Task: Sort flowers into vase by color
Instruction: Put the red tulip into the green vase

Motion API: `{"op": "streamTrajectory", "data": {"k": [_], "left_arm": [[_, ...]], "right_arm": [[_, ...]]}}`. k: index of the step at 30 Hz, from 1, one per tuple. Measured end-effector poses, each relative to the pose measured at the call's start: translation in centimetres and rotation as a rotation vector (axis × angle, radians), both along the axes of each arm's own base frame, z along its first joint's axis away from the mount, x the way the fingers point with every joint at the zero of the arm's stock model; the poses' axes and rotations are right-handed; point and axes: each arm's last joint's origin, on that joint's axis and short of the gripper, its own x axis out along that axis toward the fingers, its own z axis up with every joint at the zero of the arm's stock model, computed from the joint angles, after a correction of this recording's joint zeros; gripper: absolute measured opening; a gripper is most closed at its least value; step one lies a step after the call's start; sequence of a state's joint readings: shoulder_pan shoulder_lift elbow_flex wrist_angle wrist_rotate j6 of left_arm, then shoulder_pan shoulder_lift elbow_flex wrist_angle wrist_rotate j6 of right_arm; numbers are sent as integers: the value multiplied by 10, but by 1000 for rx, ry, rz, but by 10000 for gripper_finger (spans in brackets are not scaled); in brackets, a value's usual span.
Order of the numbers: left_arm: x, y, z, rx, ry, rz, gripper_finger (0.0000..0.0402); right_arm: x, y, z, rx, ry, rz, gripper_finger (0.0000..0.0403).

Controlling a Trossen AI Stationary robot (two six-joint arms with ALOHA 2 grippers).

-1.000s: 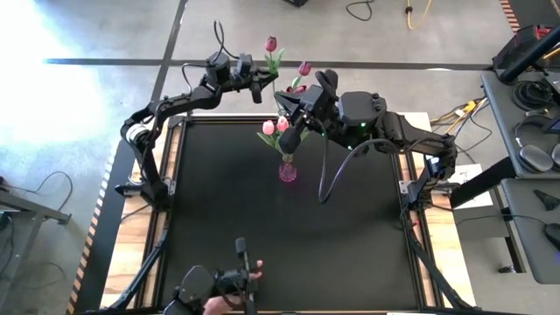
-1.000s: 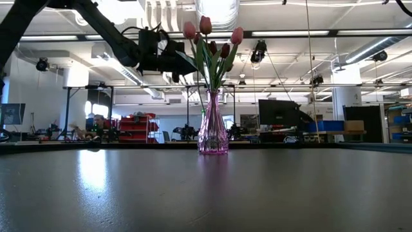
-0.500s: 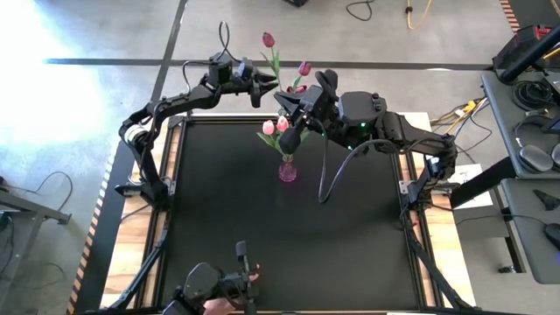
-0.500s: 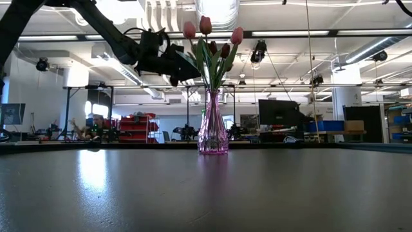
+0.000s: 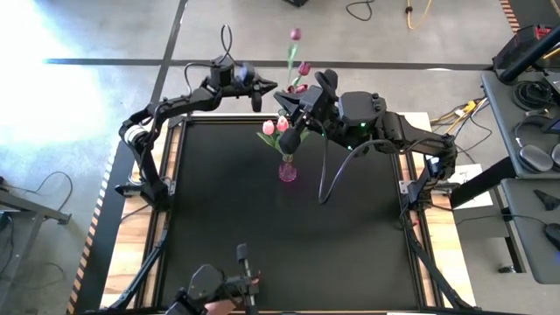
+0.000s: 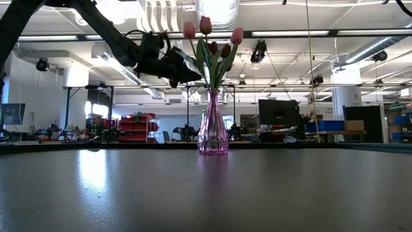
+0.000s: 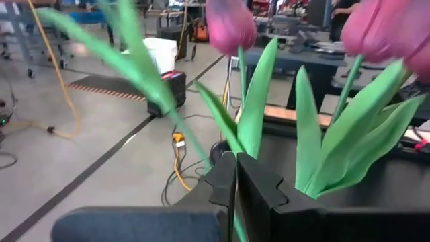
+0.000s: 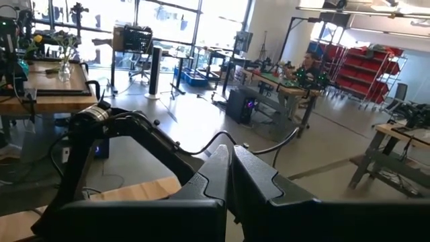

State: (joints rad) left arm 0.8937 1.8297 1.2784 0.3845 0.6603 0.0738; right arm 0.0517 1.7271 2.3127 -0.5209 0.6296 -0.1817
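A pink glass vase point(image 5: 287, 171) stands on the black table point(image 5: 219, 227) at the far middle, holding pink and maroon flowers point(image 6: 212, 48). My left gripper point(image 5: 262, 90), beyond the table's far edge and left of the vase, is shut on one flower whose maroon head point(image 5: 295, 34) points away past the far edge. In the left wrist view that flower's stem and leaf point(image 7: 144, 81) are blurred, with the vase's flower heads point(image 7: 230, 23) close ahead. My right gripper point(image 5: 283, 100) hovers shut above the vase's flowers, holding nothing. My left gripper pinches the flower's thin green stem point(image 7: 227, 153) between its two shut fingers, which reach in about level from the table's left. The stem runs up and away from the fingers, and the flower is lifted clear of the table and the vase.
At the table's near edge a person's hand holds a dark device point(image 5: 243, 282). Cables and desks stand off the table's right side point(image 5: 525, 131). The near half of the black table lies between the vase and that hand.
My left gripper has closed fully on the stem, tipping and rolling a little where it stands. The held flower has swung: its head has moved toward the table's right and farther from the table.
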Motion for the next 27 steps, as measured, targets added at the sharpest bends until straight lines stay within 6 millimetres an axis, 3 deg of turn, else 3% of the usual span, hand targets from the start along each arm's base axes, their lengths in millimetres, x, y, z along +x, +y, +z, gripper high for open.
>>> {"op": "streamTrajectory", "data": {"k": [8,15,18,23,27], "left_arm": [[-3,-3,-6,-51,10,69,3],[-5,-4,0,-88,-14,60,48],[-13,-7,10,-69,-29,65,61],[-40,-16,19,-61,-38,110,32],[-63,-24,20,-78,-46,151,4]], "right_arm": [[0,0,0,-4,2,0,13],[0,0,-2,11,15,1,13],[-15,-6,-3,64,87,-15,13],[-57,-46,-7,261,203,-74,9],[-63,-100,-23,354,264,-81,9]]}}
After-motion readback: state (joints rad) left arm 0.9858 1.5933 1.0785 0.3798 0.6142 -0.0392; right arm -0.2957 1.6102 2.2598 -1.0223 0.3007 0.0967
